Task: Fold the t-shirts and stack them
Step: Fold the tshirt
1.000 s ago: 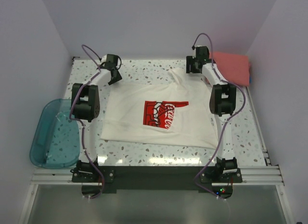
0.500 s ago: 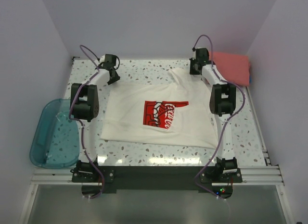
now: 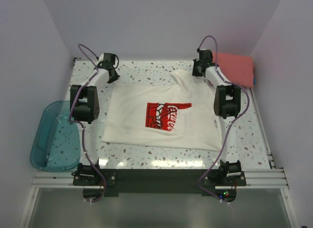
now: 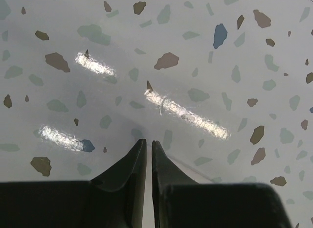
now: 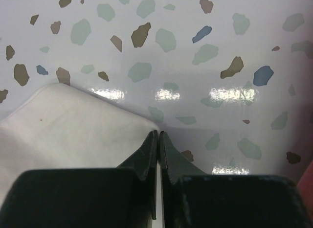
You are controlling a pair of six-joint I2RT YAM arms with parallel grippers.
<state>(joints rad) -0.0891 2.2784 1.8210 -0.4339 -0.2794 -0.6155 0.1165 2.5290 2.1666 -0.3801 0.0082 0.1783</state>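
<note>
Currently the far corner of the large cream-white cloth t-shirt (image 5: 73, 125) is pinched between the right pincer's closed jaws. The left pincer (image 4: 148, 142), nearly closed, hangs over the speckled bench (image 4: 195, 57), farther off.

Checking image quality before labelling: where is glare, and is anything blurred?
Left wrist: three glare streaks on the terrazzo table. Right wrist: glare patches just beyond the cream shirt. Top external: reflection band along the table's near edge; nothing obviously blurred.

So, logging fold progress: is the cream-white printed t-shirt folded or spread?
Spread: the cream-white printed t-shirt lies opened out flat, red chest print fully showing.
</note>
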